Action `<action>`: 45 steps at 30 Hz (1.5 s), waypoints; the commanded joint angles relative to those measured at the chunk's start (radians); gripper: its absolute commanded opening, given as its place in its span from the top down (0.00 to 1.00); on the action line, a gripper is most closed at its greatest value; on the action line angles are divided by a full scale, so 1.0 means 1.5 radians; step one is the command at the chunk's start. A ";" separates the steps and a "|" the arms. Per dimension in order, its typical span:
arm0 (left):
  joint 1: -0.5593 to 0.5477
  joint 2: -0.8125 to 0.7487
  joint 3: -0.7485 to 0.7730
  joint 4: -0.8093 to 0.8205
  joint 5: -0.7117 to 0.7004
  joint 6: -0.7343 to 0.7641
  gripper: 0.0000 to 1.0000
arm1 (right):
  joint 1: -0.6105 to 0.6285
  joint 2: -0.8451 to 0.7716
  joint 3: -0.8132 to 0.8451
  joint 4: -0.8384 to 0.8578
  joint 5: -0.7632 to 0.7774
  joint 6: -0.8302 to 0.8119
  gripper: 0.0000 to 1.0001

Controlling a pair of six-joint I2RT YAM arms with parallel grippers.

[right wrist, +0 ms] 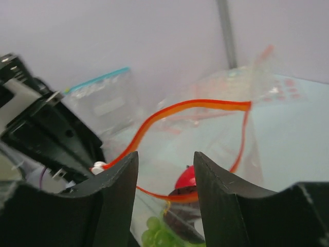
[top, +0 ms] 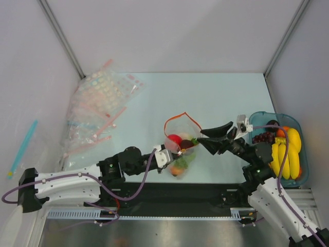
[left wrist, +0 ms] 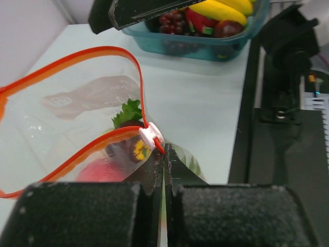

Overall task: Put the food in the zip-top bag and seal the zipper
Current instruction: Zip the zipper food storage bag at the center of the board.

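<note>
Open bag [top: 180, 129]; left pincer [top: 171, 153] pinched its zipper [top: 181, 113] end; right pincer [top: 201, 137] stood half-open at bag's 3 o'clock.

— What encloses the space?
— Plain pale walls [top: 169, 31] on three sides, joined by two grey metal posts [top: 60, 37].
— And below?
— A pale bluish surface [top: 216, 98], evenly lit, with a black strip [top: 180, 191] along its near edge.

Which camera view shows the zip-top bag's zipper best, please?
The left wrist view: the zipper loops open, sharp and close, its white slider beside the left gripper pinching its end. The top view shows a small loop; the right wrist view shows it blurred.
</note>
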 commanded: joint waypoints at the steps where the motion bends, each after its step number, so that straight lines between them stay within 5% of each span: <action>1: 0.003 -0.061 -0.049 0.007 0.083 -0.062 1.00 | 0.077 0.024 0.014 0.106 -0.118 -0.068 0.46; 10: 0.001 -0.082 -0.076 0.003 0.155 -0.078 1.00 | 0.370 0.052 0.036 -0.051 -0.002 -0.444 0.41; 17: -0.001 -0.054 -0.062 -0.012 0.171 -0.071 1.00 | 0.446 0.054 0.032 -0.091 0.029 -0.571 0.39; 22: -0.006 -0.062 -0.061 -0.017 0.168 -0.068 1.00 | 0.466 0.053 0.041 -0.122 0.079 -0.600 0.53; 37: -0.009 -0.097 -0.069 -0.016 0.144 -0.066 1.00 | 0.474 0.082 0.064 -0.156 0.083 -0.611 0.62; 42: -0.011 -0.129 -0.079 -0.012 0.093 -0.066 1.00 | 0.474 0.078 0.077 -0.175 0.096 -0.615 0.94; 45: -0.011 -0.180 -0.100 0.004 0.073 -0.066 1.00 | 0.474 0.068 0.077 -0.174 0.110 -0.607 1.00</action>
